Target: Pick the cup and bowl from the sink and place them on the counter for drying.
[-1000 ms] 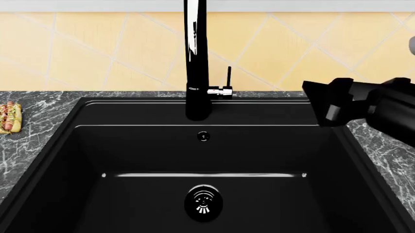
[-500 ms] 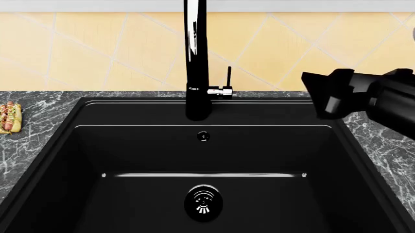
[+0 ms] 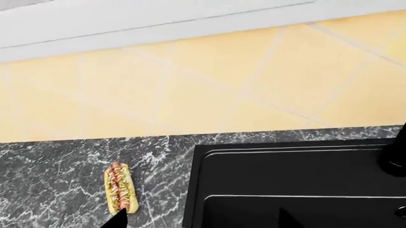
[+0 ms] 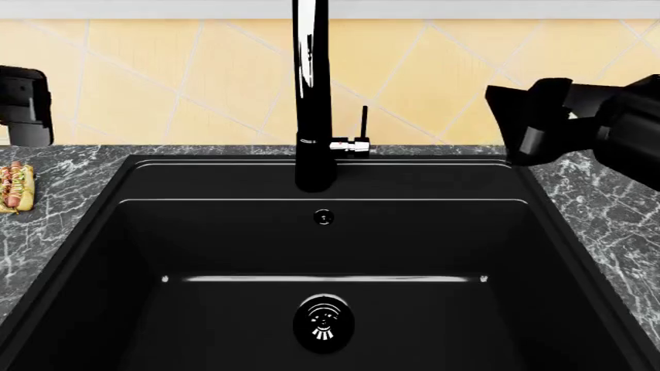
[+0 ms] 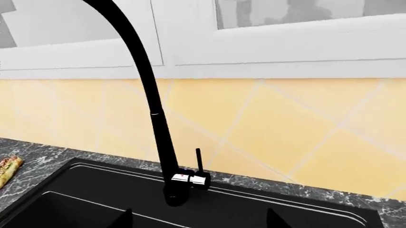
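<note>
Since the earlier head frames your left gripper (image 4: 26,104) has come into view at the far left, hanging above the marble counter (image 4: 62,224) over the hot dog (image 4: 15,188), where half a second ago there was only tile. In its wrist view two dark fingertips (image 3: 118,219) stand well apart at the frame's bottom edge, so the fingers look spread with nothing between them. Moving right, the black sink (image 4: 324,255) shows only its overflow hole (image 4: 324,217) and drain (image 4: 324,322); the faucet (image 4: 309,93) rises behind it with its small lever (image 4: 361,133) alongside. No cup or bowl shows in the basin, on the counter, or in either wrist view, though the sink's near edge and most of the counter fall outside the frames, so you cannot tell from here where they sit. Farther right, your right gripper (image 4: 531,127) has lifted and drawn a little right over the last second, and now hangs above the sink's back right corner. Its fingers appear parted and empty, but the tips are barely visible in the right wrist view, so treat that as likely rather than certain. With both hands raised and nothing held, this scene would fit the dishes already set aside out of view as well as dishes not yet found.
</note>
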You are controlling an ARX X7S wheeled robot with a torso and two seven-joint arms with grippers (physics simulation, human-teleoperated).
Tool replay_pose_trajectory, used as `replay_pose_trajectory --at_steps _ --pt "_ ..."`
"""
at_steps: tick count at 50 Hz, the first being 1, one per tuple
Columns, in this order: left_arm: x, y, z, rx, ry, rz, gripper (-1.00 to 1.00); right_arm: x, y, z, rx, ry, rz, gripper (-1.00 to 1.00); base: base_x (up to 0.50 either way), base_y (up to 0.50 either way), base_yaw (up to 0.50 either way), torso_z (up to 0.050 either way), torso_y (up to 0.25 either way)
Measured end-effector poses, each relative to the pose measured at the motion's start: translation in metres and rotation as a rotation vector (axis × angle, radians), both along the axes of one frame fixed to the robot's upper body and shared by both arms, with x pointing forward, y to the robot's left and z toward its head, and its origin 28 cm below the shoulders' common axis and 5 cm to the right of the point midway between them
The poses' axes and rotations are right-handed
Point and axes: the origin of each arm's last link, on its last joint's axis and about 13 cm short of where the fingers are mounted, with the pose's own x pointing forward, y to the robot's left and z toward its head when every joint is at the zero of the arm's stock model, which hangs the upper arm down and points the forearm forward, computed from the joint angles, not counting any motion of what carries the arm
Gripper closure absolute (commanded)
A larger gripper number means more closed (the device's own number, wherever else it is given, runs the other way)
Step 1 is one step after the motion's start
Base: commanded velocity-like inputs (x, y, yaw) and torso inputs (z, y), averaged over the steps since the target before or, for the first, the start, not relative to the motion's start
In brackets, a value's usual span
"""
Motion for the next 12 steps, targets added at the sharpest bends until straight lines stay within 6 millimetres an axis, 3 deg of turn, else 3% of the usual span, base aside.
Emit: replay_pose_trajectory --at_steps 12 --pt "0.008 -0.028 0.006 0.012 -0.040 -0.145 -1.00 -0.011 0.002 0.016 -0.023 -0.038 -0.002 -1.00 0.00 0.00 0.00 0.000 0.000"
